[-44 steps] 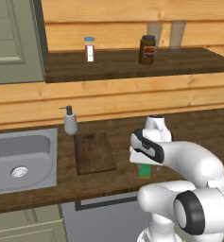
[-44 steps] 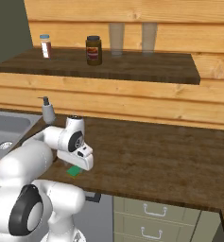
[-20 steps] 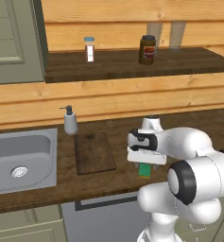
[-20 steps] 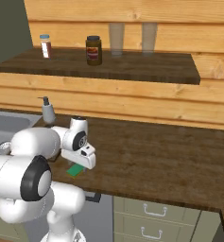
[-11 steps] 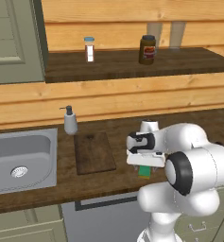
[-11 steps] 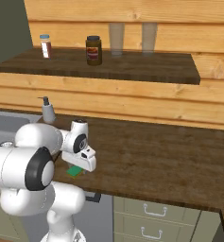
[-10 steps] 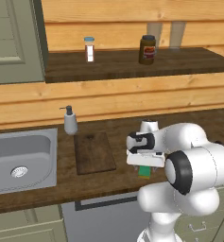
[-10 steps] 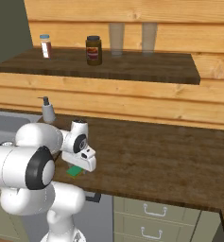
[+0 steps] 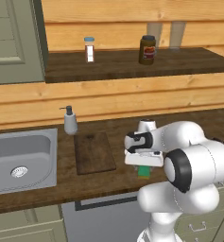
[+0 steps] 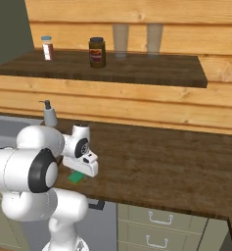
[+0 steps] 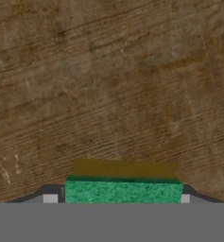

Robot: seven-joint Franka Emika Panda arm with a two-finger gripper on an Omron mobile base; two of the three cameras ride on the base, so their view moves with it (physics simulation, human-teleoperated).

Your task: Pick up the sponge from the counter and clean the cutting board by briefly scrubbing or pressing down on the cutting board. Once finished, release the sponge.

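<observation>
Now | tool: fingers against sponge sides on counter | jar label: unreadable

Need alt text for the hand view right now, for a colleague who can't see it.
The green sponge sits between the gripper fingertips, one at each end, on the dark wood-plank counter. Its yellowish edge faces away from the camera.

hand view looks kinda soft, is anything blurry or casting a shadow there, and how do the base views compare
Hand view: counter grain smeared and soft; sponge fairly crisp, with a yellowish band beyond it. Left base view: even, flat lighting, no glare; sponge half hidden under the hand. Right base view: the same.
</observation>
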